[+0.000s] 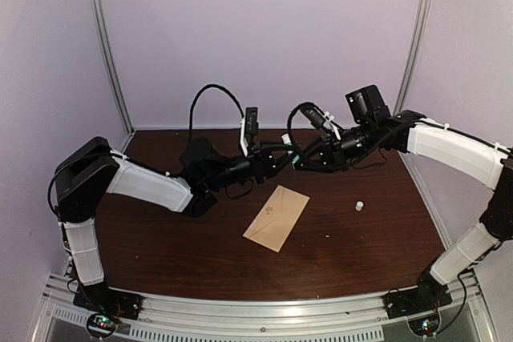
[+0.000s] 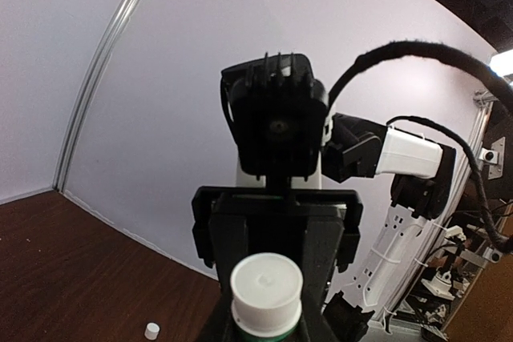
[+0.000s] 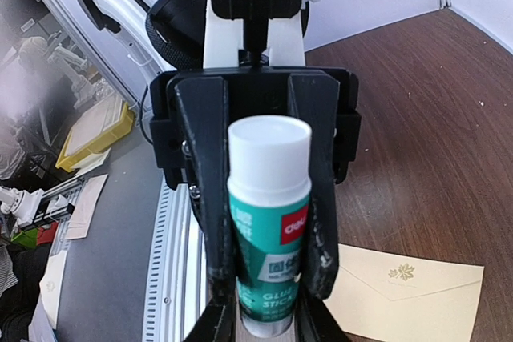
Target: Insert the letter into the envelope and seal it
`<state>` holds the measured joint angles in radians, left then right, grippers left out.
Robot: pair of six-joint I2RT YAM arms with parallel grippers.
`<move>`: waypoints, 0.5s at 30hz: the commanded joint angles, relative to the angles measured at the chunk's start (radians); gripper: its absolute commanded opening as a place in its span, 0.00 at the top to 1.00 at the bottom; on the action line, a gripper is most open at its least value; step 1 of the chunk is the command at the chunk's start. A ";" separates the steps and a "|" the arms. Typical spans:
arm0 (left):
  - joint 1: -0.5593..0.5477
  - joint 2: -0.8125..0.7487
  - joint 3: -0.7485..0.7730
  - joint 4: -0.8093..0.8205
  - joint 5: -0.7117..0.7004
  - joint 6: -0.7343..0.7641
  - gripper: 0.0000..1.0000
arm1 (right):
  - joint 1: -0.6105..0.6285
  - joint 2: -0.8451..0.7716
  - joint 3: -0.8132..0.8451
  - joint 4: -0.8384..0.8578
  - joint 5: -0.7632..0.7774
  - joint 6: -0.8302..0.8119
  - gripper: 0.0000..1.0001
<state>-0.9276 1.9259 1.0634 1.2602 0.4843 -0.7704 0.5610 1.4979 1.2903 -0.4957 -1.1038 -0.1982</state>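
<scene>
- I am reading this as the sealing step getting under way. A green-bodied, uncapped plastic glue stick [image 3: 268, 230] is standing upright in the air between the two claws, above the back of the tabletop.
- The left claw [image 3: 268, 298] is doing the holding. In the right wrist view its black fingers [image 3: 210, 222] are pressing on both sides of the green body.
- The right claw [image 1: 304, 158] is sitting nose to nose with it. In the left wrist view its jaws are flanking the stick closely, but I cannot tell whether they are biting or just standing open around it.
- The plain tan-brown kraft paper envelope [image 1: 276, 218] is lying flat near the middle of the dark brown wooden tabletop [image 1: 176, 246]. Its pointed flap is folded down and nothing is touching it.
- The cream bordered letter is not showing in any view, so I am judging it to be already inside.
- The white cap looks to be off. For the next move I am expecting one claw to hold the body firmly while the other turns the bottom knob. After that come lifting the flap, gluing under it and pressing it shut.
- The flap is lying flat, so I am expecting trouble getting a finger under it.
- A small white cap-like cylinder [image 1: 360, 206] is standing well apart to the right of the envelope.
- Black cables [image 1: 212, 94] are looping close over the crowded wrists, and I am judging them a snag risk.
</scene>
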 commanded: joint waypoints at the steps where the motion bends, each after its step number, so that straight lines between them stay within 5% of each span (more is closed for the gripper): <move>1: 0.002 0.002 0.032 0.061 0.006 -0.009 1.00 | 0.004 -0.016 -0.014 0.033 -0.011 0.015 0.75; 5: 0.001 -0.002 0.030 0.059 -0.003 -0.002 1.00 | 0.004 -0.017 -0.024 0.028 0.009 0.014 0.62; 15: 0.001 -0.003 0.036 0.029 -0.015 0.014 1.00 | 0.003 -0.006 -0.028 0.039 0.047 0.027 0.87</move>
<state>-0.9276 1.9263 1.0721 1.2633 0.4793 -0.7723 0.5610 1.4979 1.2678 -0.4774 -1.0946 -0.1753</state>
